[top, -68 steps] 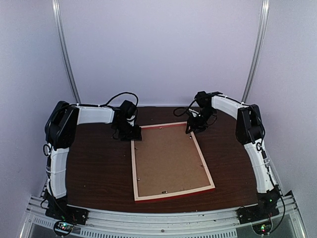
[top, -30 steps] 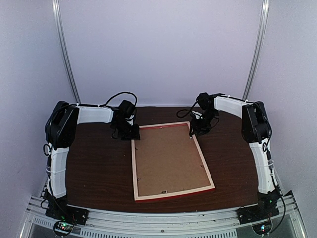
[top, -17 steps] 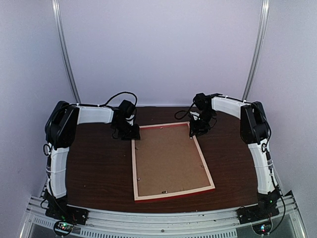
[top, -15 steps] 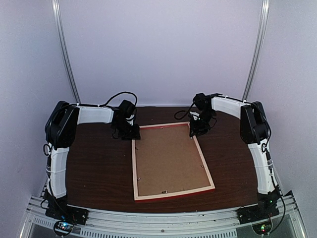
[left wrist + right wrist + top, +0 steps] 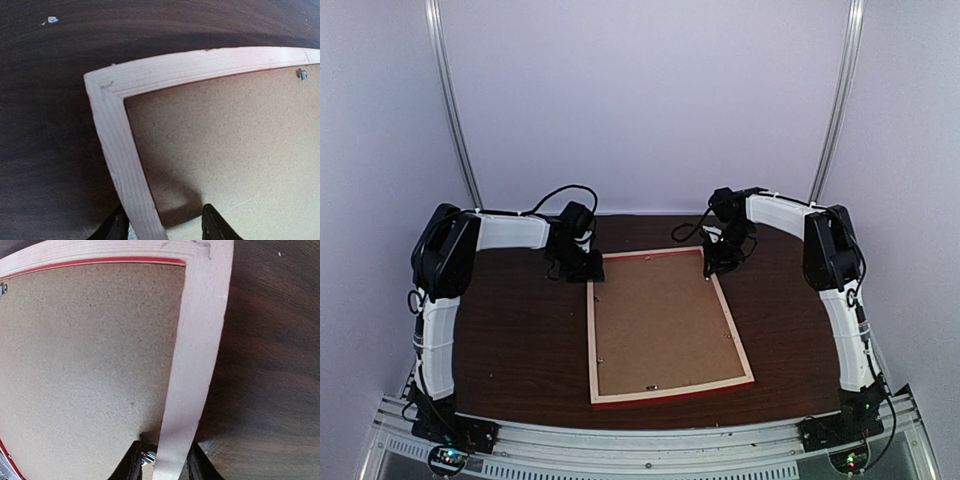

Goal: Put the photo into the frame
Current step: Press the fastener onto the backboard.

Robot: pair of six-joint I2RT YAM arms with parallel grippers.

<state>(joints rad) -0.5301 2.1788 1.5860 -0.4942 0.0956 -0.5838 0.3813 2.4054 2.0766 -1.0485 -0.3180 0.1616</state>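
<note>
Frame (image 5: 591,345) pale bare wood on top, fine grain lines, red down the outer side at the bench's near edge, thin red line along the inside too. Board (image 5: 660,320) tan and speckled, kinda cork-like. Bench (image 5: 520,350) dark brown, streaky grain. Left gripper (image 5: 582,268) and right gripper (image 5: 718,262) black, arms (image 5: 438,345) white.

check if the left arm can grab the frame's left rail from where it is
Probably yes: the left gripper is open astride the frame rail, one finger on the table side, one over the backing board, nothing between.
</note>
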